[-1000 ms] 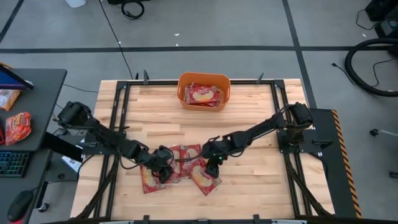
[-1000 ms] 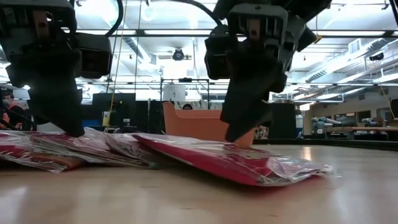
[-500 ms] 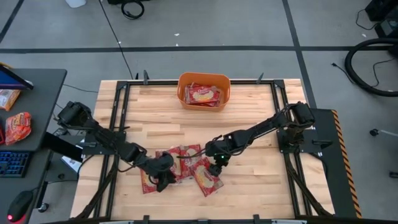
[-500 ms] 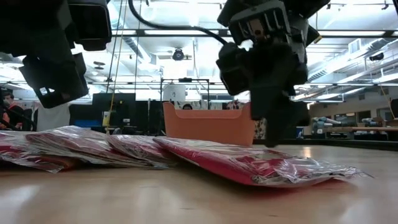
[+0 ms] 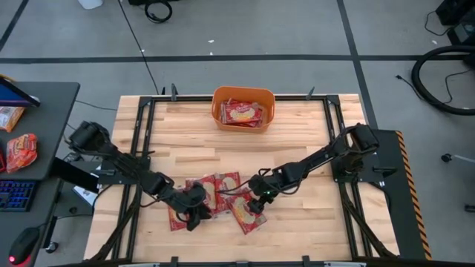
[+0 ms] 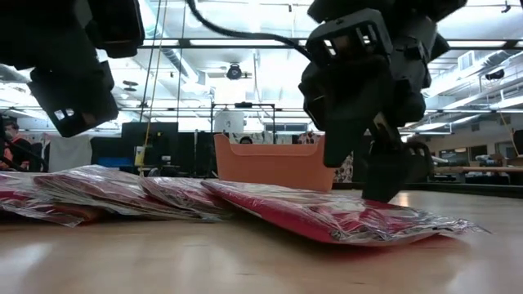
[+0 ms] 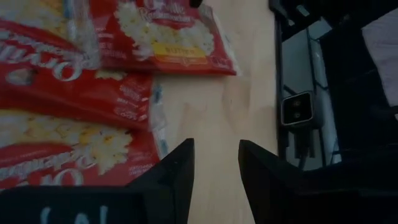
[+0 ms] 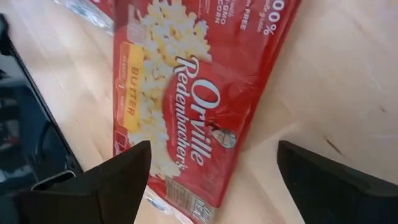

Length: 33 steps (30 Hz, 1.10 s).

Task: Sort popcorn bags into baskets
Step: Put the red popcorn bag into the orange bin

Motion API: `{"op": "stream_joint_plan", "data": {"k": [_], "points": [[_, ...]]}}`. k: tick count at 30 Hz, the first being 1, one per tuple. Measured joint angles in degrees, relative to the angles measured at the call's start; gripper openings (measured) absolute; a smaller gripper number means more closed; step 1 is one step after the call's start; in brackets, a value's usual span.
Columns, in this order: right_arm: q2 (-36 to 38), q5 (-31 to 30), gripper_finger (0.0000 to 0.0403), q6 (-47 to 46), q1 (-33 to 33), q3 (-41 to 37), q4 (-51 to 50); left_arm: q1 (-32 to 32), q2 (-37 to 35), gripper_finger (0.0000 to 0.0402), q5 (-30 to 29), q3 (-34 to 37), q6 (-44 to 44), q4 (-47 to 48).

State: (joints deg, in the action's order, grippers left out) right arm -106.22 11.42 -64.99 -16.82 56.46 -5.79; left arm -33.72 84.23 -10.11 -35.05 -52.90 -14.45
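Right hand (image 5: 257, 202) spreads wide over a bag!
It now straddles the popcorn bag (image 8: 180, 106) just beneath, grasp pending; left hand (image 5: 194, 215), narrow and empty, hovers beside the pile.

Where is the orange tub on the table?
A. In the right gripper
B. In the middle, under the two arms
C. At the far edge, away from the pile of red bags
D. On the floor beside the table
C: in the high view the orange tub sits at the table's far edge with packets in it, apart from the loose popcorn bags near the front.
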Motion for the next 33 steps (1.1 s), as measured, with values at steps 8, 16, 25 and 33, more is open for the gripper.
{"op": "stream_joint_plan", "data": {"k": [8, 16, 25, 33], "points": [[-0.3, -0.8, 0.0348, -0.8, -0.1, -1.3, 6.1, -2.2, 6.2, 0.0130, 0.1, 0.0, 0.2, -10.6], [-0.8, -3.4, 0.0348, -0.9, 0.2, -1.3, 13.4, -1.4, 16.3, 0.0130, -0.6, -4.7, 2.6, -16.5], [-0.7, 1.0, 0.0347, 0.7, 2.1, -1.3, 8.4, 1.5, 24.3, 0.0130, -0.2, -15.0, 6.2, -8.2], [-0.6, 3.9, 0.0347, 3.1, 1.7, -1.3, 7.7, 4.2, 24.6, 0.0130, -0.3, -16.3, 9.9, -3.0]]}}
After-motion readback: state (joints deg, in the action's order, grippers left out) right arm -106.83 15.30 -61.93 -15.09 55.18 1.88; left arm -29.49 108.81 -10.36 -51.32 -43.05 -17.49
